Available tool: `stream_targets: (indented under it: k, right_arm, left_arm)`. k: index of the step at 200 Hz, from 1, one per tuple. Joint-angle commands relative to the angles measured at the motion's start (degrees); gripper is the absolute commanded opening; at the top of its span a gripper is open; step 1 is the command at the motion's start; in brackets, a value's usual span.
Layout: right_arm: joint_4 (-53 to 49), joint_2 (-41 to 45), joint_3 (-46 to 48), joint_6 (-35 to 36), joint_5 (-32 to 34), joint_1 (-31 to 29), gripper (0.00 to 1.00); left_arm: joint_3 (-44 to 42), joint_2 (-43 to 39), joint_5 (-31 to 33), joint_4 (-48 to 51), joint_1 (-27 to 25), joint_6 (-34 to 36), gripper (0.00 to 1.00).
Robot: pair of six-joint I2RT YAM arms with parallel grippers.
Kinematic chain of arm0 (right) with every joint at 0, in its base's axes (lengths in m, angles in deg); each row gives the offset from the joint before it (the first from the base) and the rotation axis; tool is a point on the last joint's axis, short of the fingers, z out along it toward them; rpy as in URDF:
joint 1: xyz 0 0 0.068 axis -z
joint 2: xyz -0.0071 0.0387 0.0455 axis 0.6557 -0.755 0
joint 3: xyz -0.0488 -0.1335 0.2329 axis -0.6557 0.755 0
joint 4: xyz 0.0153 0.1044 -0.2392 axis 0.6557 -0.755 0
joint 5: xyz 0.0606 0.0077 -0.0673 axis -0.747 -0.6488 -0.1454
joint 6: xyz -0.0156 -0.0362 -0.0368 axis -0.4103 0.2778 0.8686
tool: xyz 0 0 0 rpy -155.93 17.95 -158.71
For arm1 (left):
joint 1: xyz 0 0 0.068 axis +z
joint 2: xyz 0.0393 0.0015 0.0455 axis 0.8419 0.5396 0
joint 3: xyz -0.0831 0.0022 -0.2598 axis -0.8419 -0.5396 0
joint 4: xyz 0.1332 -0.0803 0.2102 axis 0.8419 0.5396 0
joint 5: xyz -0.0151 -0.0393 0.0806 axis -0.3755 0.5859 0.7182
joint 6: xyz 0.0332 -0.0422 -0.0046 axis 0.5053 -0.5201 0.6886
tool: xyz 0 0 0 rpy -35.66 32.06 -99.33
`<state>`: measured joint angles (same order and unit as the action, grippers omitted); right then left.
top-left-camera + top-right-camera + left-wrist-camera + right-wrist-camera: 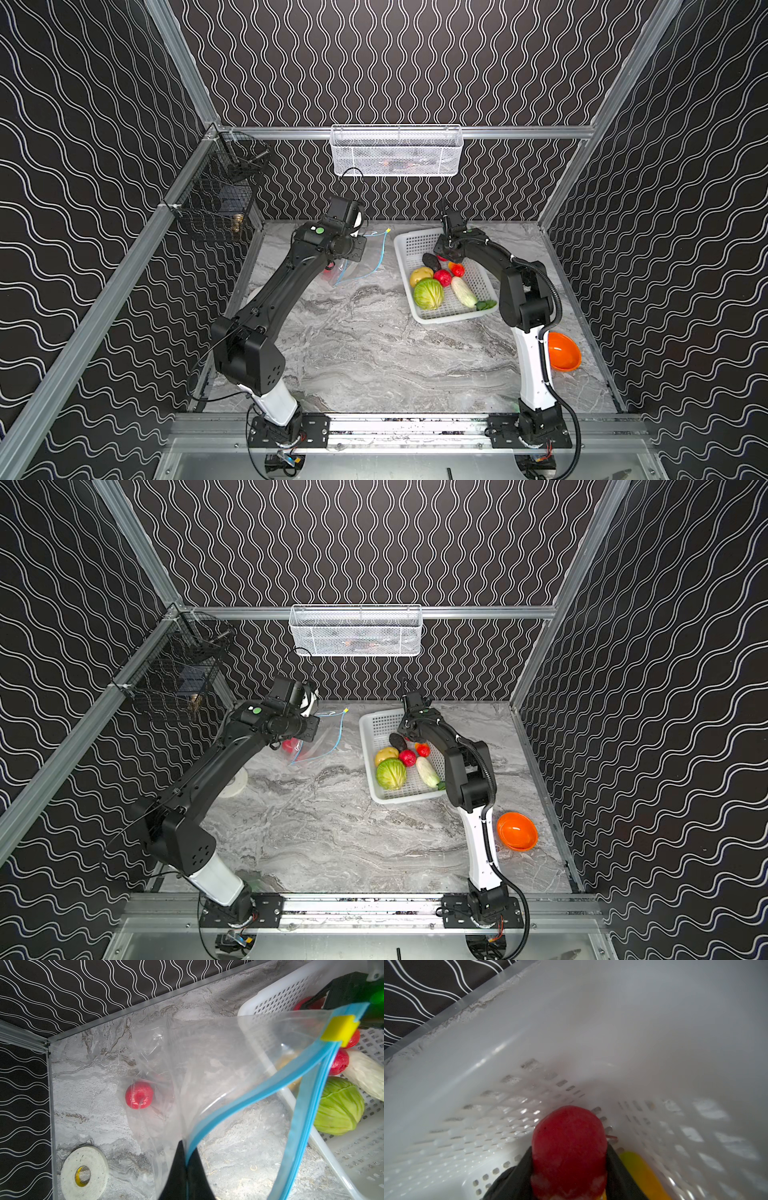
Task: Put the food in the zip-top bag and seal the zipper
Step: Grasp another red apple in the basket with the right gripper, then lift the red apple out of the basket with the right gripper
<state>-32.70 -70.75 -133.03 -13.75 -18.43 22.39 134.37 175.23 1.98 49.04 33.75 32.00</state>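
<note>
Right of centre in a top view, the right gripper (445, 254) clamps a red round (569, 1138); the left gripper (187, 1159) pinches the zipper (249, 1093).

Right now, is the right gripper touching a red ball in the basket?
Touching. Right wrist view: the right gripper presses both sides of a red ball.

You'll see an orange bowl (563, 351) on the marble table (374, 353), near right. A tape roll (84, 1174) (white, lying flat) sits far left; a white mesh basket (395, 151) hangs behind.
</note>
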Motion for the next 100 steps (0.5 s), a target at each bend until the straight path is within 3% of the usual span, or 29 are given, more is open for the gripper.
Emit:
stream_targets:
  k: [1, 100]
  right_arm:
    - [1.8, 1.6, 1.3, -0.6, -0.4, 0.1, 0.4]
    - [15.2, 17.9, 19.2, -5.0, -6.6, 0.6, 0.4]
  left_arm:
    - [-0.1, -0.1, 0.5, -0.4, 0.0, 0.4, 0.0]
    - [0.2, 0.8, 0.5, -0.2, 0.0, 0.4, 0.0]
